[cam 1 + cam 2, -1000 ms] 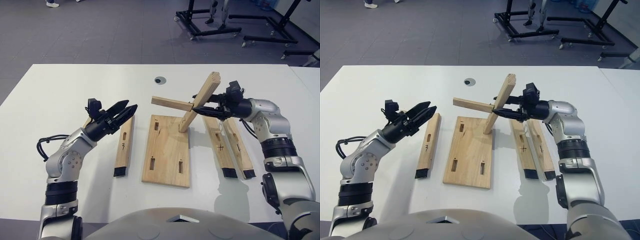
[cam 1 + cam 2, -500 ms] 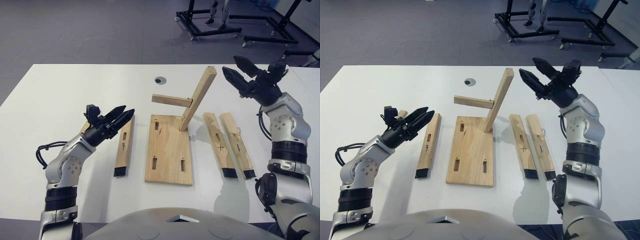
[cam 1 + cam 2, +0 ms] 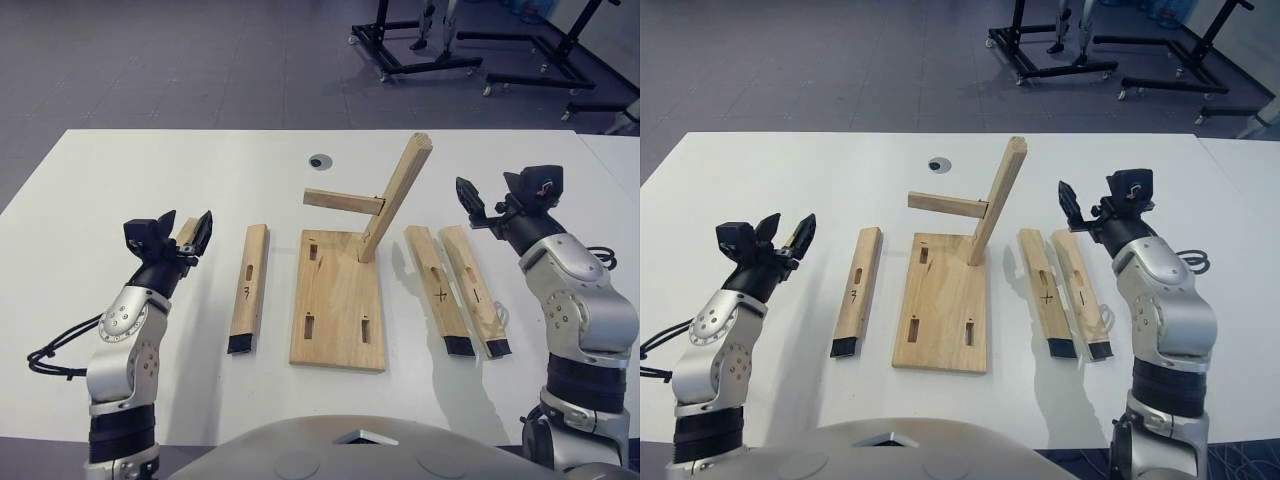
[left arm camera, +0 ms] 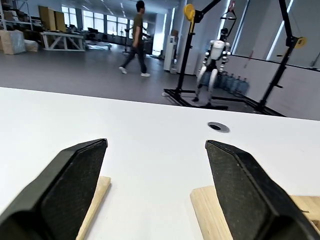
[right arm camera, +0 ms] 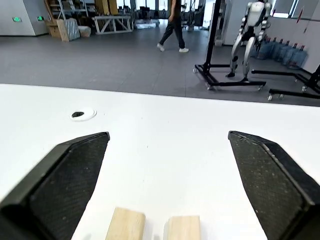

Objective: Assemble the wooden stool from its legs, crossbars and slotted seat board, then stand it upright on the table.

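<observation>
The slotted seat board [image 3: 337, 302] lies flat in the middle of the white table [image 3: 120, 170], its long side running from 6 to 12 o'clock. One leg [image 3: 397, 196] stands on it with its lower end at the board's 1 o'clock corner, tilted so its top leans off toward 1 o'clock. A crossbar [image 3: 344, 202] is joined to this leg about halfway up and sticks out level toward 9 o'clock, above the board's far edge. At 9 o'clock from the board, just beside it but apart, a loose leg [image 3: 249, 287] lies flat, parallel to the board, dark-capped end nearest the robot. At 3 o'clock lie two more: an inner leg [image 3: 438, 289] and, just beside it, an outer leg [image 3: 475, 290], both flat with dark-capped ends toward 6 o'clock. Farther toward 9 o'clock, the left gripper [image 3: 190, 218] hangs low over a short wooden piece [image 3: 186, 232], its fingers [image 4: 60, 195] spread wide with nothing between them. Out past the two right-hand legs, at about 2 o'clock from the board, the right gripper [image 3: 488, 195] hangs above the table, fingers likewise spread wide and holding nothing; its wrist view looks down on the far ends of both legs. A small round grommet hole [image 3: 319, 160] sits in the table at 12 o'clock. Beyond the table, black wheeled frames [image 3: 420, 45] stand on the grey floor.
</observation>
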`<control>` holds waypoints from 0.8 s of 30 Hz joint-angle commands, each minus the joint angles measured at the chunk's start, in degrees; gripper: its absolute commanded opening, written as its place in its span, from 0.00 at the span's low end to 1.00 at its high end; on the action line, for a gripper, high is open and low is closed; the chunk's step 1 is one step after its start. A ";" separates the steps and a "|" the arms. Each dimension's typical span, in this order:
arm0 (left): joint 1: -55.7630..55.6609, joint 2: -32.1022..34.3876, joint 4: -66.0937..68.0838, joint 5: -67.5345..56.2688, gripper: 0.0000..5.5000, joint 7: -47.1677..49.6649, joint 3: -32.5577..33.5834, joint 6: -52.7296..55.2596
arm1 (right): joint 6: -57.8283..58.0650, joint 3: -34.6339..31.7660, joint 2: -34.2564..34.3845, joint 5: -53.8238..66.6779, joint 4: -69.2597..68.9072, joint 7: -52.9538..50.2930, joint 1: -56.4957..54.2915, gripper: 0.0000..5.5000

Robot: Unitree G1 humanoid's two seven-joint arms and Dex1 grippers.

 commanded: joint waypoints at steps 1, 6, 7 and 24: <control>3.31 -3.48 -3.42 1.56 0.65 4.08 -0.45 -1.05 | 6.51 1.21 -1.55 1.18 1.40 1.63 -0.33 0.80; 5.46 -5.49 -6.89 2.62 0.65 6.36 -1.80 -0.98 | 10.17 0.45 -5.13 0.61 1.51 4.55 3.97 0.80; 5.73 -5.87 -7.50 2.62 0.65 6.75 -1.94 -0.93 | 11.06 0.42 -5.08 0.46 0.84 4.24 5.09 0.80; 3.49 -6.35 -8.54 1.63 0.65 7.13 -3.10 -0.09 | 23.00 0.36 -1.99 -1.64 -3.33 0.50 21.38 0.70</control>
